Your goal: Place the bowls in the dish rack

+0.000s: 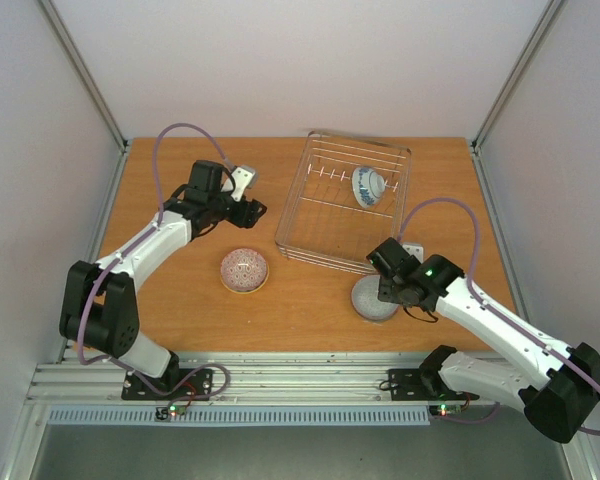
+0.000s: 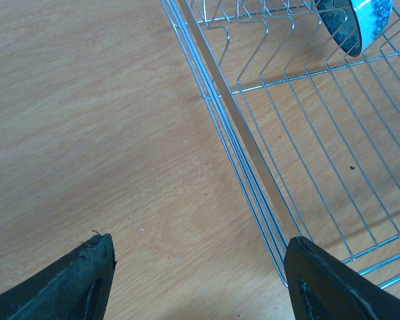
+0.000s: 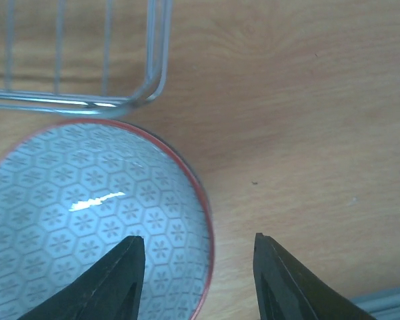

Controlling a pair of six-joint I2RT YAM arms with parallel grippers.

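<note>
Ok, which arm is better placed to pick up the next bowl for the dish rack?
Right, I'd say. The right gripper straddles the rim of the hexagon-patterned bowl beside the dish rack's corner. The left gripper hangs open over bare table by the rack, away from the pink bowl.

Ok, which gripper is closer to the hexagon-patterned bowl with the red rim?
Right. The right gripper straddles the rim of the hexagon-patterned bowl, one finger over its inside. The left gripper hangs beside the dish rack, at its opposite side.

Blue bowl in dish rack
</note>
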